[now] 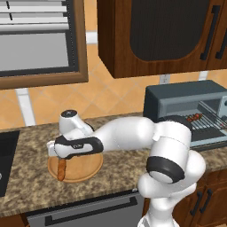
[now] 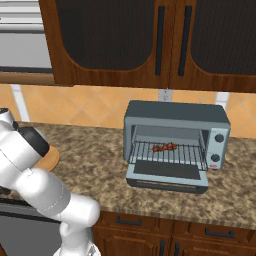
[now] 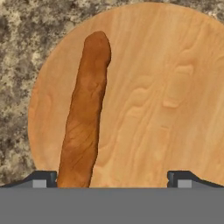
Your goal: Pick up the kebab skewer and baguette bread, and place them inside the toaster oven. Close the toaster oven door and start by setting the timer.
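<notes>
Baguette bread (image 3: pixel 85 113) lies on round wooden board (image 3: pixel 166 87) at left of counter (image 1: pixel 26 177), w/ gripper (image 3: pixel 112 179) just above it, jaws wide and empty. Loaf sits by one fingertip, not centred betw. the two, so prob. needs a sideways shift before closing. Kebab skewer (image 2: pixel 164 147) already on wire rack (image 2: pixel 170 152) inside toaster oven (image 2: pixel 175 117), well right of board. Toaster oven door (image 2: pixel 167 172) dropped open and flat, presumably left that way so bread can go in next; timer knobs (image 2: pixel 218 138) on oven's right strip.
</notes>
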You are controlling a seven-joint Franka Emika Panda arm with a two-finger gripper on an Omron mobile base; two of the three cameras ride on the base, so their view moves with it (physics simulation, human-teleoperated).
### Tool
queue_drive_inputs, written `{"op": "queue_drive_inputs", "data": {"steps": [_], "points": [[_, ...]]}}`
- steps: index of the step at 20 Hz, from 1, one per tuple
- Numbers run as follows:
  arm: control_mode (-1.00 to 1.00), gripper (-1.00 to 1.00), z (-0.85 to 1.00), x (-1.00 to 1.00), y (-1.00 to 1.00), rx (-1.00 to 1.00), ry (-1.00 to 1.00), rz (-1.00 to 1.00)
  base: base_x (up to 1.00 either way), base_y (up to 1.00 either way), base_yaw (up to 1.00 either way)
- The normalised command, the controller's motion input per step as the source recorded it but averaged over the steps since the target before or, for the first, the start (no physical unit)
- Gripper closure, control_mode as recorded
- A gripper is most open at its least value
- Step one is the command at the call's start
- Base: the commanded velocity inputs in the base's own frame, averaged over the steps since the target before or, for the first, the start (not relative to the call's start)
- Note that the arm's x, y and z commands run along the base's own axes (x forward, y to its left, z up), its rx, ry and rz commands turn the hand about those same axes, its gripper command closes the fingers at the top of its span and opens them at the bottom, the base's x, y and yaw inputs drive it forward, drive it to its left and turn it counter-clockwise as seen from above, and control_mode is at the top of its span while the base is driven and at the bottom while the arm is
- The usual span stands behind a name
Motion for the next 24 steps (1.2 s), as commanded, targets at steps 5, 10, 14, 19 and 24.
{"op": "queue_drive_inputs", "data": {"steps": [5, 10, 14, 19, 24], "points": [[-1.0, -1.0, -0.04, 0.01, 0.0, 0.0, 0.0, 0.0, 0.0, 0.0, 0.0], [-1.0, -1.0, -0.12, 0.13, 0.18, 0.0, 0.0, 0.0, 0.0, 0.0, 0.0], [-1.0, -1.0, -0.11, 0.2, 0.25, 0.0, 0.0, 0.0, 0.0, 0.0, 0.0], [-1.0, -1.0, -0.17, 0.17, 0.13, 0.0, 0.0, 0.0, 0.0, 0.0, 0.0], [-1.0, -1.0, -0.24, 0.07, 0.1, 0.0, 0.0, 0.0, 0.0, 0.0, 0.0]]}}
